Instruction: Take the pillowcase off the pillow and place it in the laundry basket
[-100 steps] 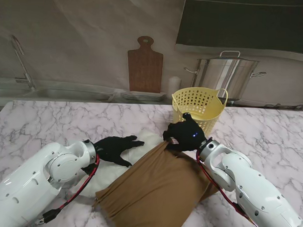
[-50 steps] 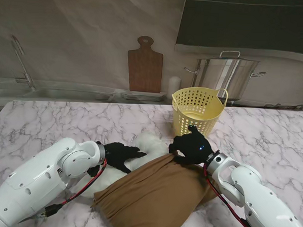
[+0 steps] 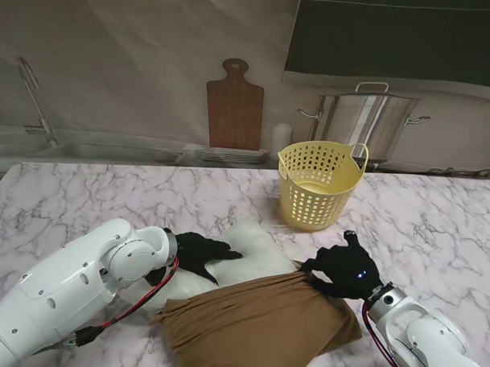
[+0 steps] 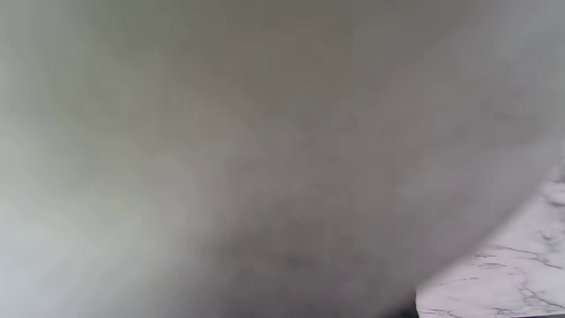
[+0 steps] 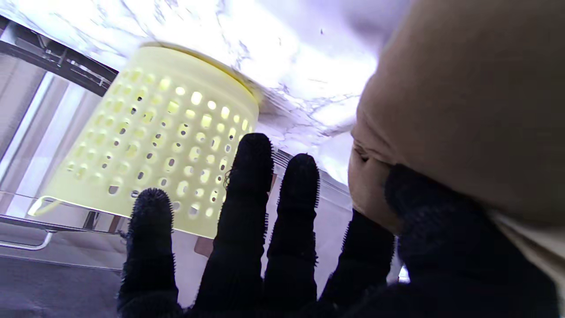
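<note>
From the stand view, our left hand (image 3: 201,253) lies flat on the soft white pillow (image 3: 247,250), fingers spread, holding nothing. Our right hand (image 3: 342,271) pinches the far corner of the brown pillowcase (image 3: 260,329), which lies on the marble counter (image 3: 83,198). Past those fingers stands the yellow basket (image 3: 319,184) with holes; its inside looks bare.

The left wrist view is mostly a gray blur.

In the right wrist view, the thumb and index finger pinch the brown cloth (image 5: 463,101) while the other three fingers (image 5: 249,194) point at the basket (image 5: 163,137).

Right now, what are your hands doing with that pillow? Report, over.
Left hand pressing flat on the white pillow. Right hand pinching the brown pillowcase, which half covers the pillow. Basket waits beyond, nothing between.
</note>
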You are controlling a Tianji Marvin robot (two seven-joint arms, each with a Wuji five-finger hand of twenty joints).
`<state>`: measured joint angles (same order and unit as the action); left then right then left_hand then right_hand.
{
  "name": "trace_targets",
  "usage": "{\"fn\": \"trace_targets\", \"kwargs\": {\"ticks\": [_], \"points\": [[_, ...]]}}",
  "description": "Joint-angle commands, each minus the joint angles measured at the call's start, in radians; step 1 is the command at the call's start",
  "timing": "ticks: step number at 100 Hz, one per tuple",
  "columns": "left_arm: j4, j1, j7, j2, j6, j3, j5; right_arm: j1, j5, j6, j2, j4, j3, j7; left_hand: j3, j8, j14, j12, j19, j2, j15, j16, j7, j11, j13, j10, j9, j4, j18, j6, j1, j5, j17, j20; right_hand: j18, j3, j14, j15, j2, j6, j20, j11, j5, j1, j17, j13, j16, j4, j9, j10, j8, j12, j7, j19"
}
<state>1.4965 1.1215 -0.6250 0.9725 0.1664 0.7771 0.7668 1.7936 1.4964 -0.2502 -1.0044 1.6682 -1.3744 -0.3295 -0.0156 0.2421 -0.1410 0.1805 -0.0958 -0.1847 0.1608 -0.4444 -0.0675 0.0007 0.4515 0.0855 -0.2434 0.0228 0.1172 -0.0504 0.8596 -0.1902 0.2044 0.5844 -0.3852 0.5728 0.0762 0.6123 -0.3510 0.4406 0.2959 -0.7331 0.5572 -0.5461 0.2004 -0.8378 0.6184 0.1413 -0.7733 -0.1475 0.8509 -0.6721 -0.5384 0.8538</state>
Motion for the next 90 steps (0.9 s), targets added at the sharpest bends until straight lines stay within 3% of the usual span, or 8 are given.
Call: {"fn": "trace_targets", "kwargs": {"ticks": [1,5,13,19,45,66,82,90], "points": [[-0.045,0.037,-0.043,-0.021,-0.007,-0.009,0.023,0.003,-0.005,0.011,0.012,-0.012,-0.020,0.024,0.014,0.062,-0.028,0.029,-0.717,-0.057,0.046,-0.023,0.105,0.042,0.044,0.038,-0.066,-0.038,0.017,0.009,0.119,-0.074,-0.006,0.025,0.006,-0.013,-0.008,-0.020,0.005,-0.010,0.004,0.029,0.088,-0.033,-0.012,0.017,-0.012,0.011,0.033,0.014,0.041,0.007,-0.433,0.003],[-0.037,0.044,-0.040,-0.019,-0.007,0.001,0.026,0.001,-0.009,0.008,0.011,-0.008,-0.019,0.035,0.012,0.062,-0.028,0.030,-0.717,-0.052,0.047,-0.023,0.103,0.042,0.044,0.039,-0.067,-0.037,0.016,0.013,0.118,-0.073,-0.006,0.026,0.005,-0.018,-0.009,-0.028,0.015,-0.016,0.010,0.037,0.062,-0.041,-0.013,0.019,-0.017,0.002,0.037,0.016,-0.022,0.014,-0.412,0.001],[-0.018,0.066,-0.027,-0.016,0.005,0.033,0.036,-0.008,-0.012,-0.003,0.010,0.007,-0.013,0.061,0.008,0.061,-0.029,0.030,-0.717,-0.044,0.048,-0.024,0.100,0.042,0.046,0.039,-0.069,-0.034,0.015,0.016,0.111,-0.071,-0.005,0.028,0.001,-0.018,-0.020,-0.085,0.043,-0.076,0.016,0.079,-0.034,-0.026,-0.010,0.030,-0.051,-0.012,0.055,0.036,-0.271,0.049,-0.311,0.001],[0.001,0.085,-0.020,-0.014,0.017,0.058,0.046,-0.016,-0.045,-0.013,0.004,0.019,-0.005,0.078,0.006,0.060,-0.031,0.031,-0.717,-0.043,0.049,-0.025,0.099,0.043,0.047,0.041,-0.072,-0.032,0.015,0.018,0.109,-0.072,-0.004,0.029,-0.001,-0.028,-0.030,-0.124,0.068,-0.122,0.014,0.100,-0.062,-0.003,-0.018,0.041,-0.072,-0.025,0.071,0.050,-0.333,0.068,-0.251,0.000],[0.009,0.072,0.029,-0.003,0.038,0.042,-0.006,-0.028,-0.209,-0.036,-0.028,0.130,0.007,0.160,0.047,0.081,-0.034,0.033,-0.720,0.014,0.057,-0.031,0.132,0.050,0.066,0.041,-0.101,-0.053,0.027,0.014,0.192,-0.116,0.000,0.033,-0.014,-0.127,-0.092,-0.258,0.160,-0.257,0.015,0.170,-0.011,0.076,-0.049,0.100,-0.138,-0.100,0.121,0.114,-0.306,0.132,0.026,-0.019],[-0.013,0.004,0.031,0.003,-0.008,-0.039,-0.058,-0.019,-0.282,-0.013,-0.044,0.212,0.043,0.184,0.050,0.089,-0.034,0.033,-0.721,0.029,0.057,-0.033,0.131,0.048,0.065,0.041,-0.098,-0.067,0.027,0.018,0.205,-0.108,-0.001,0.034,-0.030,-0.199,-0.140,-0.352,0.185,-0.440,0.000,0.261,-0.179,0.112,-0.090,0.170,-0.191,-0.106,0.218,0.179,-0.383,0.212,0.261,-0.062],[-0.029,-0.026,0.019,0.003,-0.031,-0.073,-0.072,0.005,-0.304,-0.013,-0.043,0.246,0.100,0.214,0.053,0.091,-0.035,0.033,-0.723,0.037,0.057,-0.034,0.128,0.049,0.066,0.041,-0.100,-0.074,0.025,0.021,0.216,-0.108,0.001,0.036,-0.049,-0.207,-0.172,-0.405,0.191,-0.421,-0.019,0.344,-0.277,0.212,-0.134,0.224,-0.222,-0.100,0.282,0.226,-0.426,0.284,0.374,-0.128],[-0.030,-0.029,0.007,0.001,-0.042,-0.073,-0.072,0.011,-0.289,-0.020,-0.033,0.254,0.128,0.288,0.053,0.092,-0.036,0.033,-0.723,0.039,0.057,-0.034,0.127,0.049,0.066,0.042,-0.101,-0.076,0.027,0.021,0.218,-0.107,0.000,0.036,-0.062,-0.171,-0.184,-0.452,0.175,-0.416,-0.056,0.428,-0.308,0.263,-0.164,0.260,-0.259,-0.093,0.324,0.234,-0.436,0.346,0.419,-0.190]]}}
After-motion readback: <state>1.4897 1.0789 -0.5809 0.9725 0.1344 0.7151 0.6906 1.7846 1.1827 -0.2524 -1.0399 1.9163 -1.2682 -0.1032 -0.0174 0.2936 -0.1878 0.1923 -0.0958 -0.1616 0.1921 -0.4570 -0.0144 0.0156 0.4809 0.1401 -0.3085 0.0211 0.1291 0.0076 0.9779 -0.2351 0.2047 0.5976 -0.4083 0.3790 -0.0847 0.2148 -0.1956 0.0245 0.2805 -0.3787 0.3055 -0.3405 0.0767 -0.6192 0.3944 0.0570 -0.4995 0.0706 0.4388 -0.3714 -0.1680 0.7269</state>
